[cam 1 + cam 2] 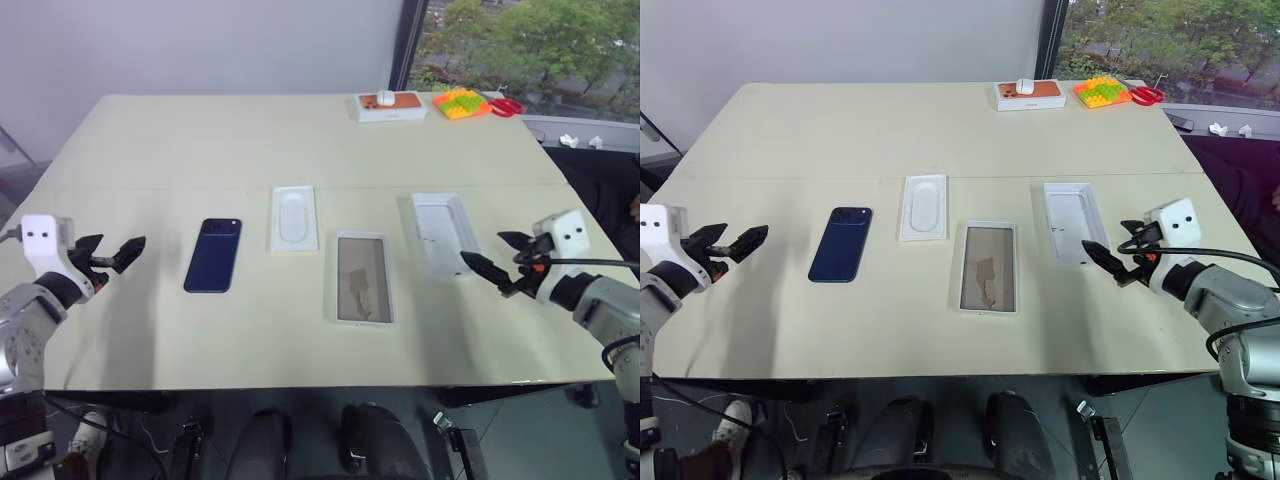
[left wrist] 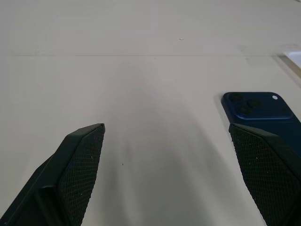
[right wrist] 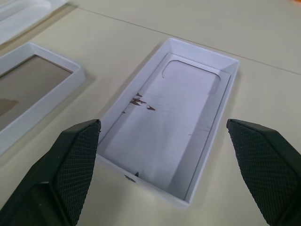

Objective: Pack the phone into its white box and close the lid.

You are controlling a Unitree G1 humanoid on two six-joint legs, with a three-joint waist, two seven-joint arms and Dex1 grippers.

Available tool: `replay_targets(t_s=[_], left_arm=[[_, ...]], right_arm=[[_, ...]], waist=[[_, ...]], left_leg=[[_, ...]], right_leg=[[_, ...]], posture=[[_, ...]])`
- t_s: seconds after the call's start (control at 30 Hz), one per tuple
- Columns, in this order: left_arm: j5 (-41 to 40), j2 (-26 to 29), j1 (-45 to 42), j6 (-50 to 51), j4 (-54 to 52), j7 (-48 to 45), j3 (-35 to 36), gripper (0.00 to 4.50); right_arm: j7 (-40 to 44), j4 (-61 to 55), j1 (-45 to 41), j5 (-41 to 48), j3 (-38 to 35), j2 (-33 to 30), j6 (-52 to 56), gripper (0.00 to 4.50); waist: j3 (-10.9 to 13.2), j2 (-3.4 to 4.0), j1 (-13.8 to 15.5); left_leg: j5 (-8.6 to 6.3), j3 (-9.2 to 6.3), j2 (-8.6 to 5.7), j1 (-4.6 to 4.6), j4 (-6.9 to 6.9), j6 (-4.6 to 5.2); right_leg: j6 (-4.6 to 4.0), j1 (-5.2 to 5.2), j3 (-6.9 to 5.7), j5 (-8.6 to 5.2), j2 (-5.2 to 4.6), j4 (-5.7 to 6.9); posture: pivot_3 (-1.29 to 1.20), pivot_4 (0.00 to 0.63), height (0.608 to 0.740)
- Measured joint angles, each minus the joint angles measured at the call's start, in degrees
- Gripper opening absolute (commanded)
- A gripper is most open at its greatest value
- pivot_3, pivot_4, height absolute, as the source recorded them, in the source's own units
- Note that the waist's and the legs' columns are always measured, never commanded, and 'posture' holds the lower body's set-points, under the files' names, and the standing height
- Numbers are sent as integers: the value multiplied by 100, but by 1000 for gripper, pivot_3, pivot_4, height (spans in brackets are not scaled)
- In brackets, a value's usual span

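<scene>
While both tools gape, gripping nothing, white box (image 1: 364, 278) holds nothing; lid (image 1: 440, 232) upturned, hollow; phone (image 1: 213, 254) on table (image 1: 200, 130).

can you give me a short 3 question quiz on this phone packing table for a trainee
1. True or false: the phone already lies inside the white box.
2. Which item lies nearest the right end effector? A) the phone B) the lid C) the thin white insert
3. Fill in: the left end effector is ____ and holds nothing.

Key
1. False. The phone lies face down on the table, to the box's left.
2. B. The lid lies inside up, just ahead of that end effector.
3. Open. Its fingers stand wide apart, short of the phone.
</scene>
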Motion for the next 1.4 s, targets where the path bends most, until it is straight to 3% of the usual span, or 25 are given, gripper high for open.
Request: replay_targets(t_s=[0.47, 0.77, 1.1, 1.4], left_arm=[[-12, -131, -109, 23, -42, 51, -209, 4435], [-202, -552, -238, 417, -853, 197, -692, 4435], [-548, -1228, -1696, 1841, -993, 862, -1407, 4435], [-643, -2474, -3388, 3454, 315, 2384, -1300, 4435]], right_arm=[[-99, -292, 5, 75, 59, 2, 185, 4477], [-98, -712, -149, 170, 378, 92, 231, 4477], [-146, -1096, -509, 248, 894, 276, 295, 4477], [-323, -2268, -842, 269, 1989, 545, 562, 4477]], waist=[[0, 0, 0], [0, 0, 2], [0, -2, 3], [2, -5, -11]], left_leg=[[0, 0, 0, 0, 0, 0], [0, -1, -1, 0, 1, 0], [0, -3, -4, -2, 3, 0], [1, -8, -9, -1, 5, -1]], right_leg=[[0, 0, 0, 0, 0, 1], [1, 0, 0, 0, 1, 2], [2, 1, -1, 1, 7, 3], [3, 1, -3, 1, 9, 8]], posture=[[0, 150, 740], [0, 150, 740], [0, 150, 740], [0, 150, 740]])
